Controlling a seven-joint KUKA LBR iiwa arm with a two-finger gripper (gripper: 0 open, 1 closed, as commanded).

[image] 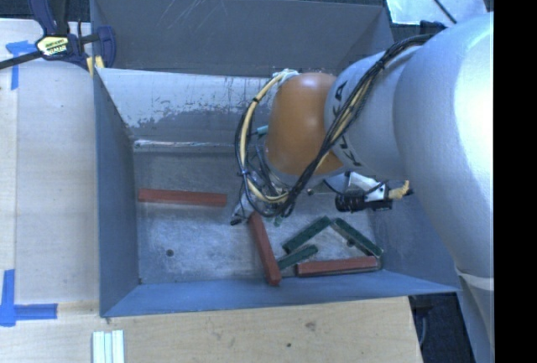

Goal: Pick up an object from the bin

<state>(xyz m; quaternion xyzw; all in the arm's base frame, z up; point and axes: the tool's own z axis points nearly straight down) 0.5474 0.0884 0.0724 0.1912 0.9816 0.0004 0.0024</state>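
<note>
Reddish-brown flat stick (263, 251) slants from the grey metal bin's (113, 185) near wall up to the fingers (243, 216) at its far end, whose grip I cannot tell.

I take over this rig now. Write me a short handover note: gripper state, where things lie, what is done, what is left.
The gripper is low in the middle of the bin, at the upper end of the slanted red-brown stick; whether it grips is not visible.
A lone red-brown stick lies on the view's left. A third red-brown stick and the dark green sticks lie together at the lower right.
Done: the arm is down in the bin.
Left: nothing is seen lifted; grasp one stick and raise it.
</note>
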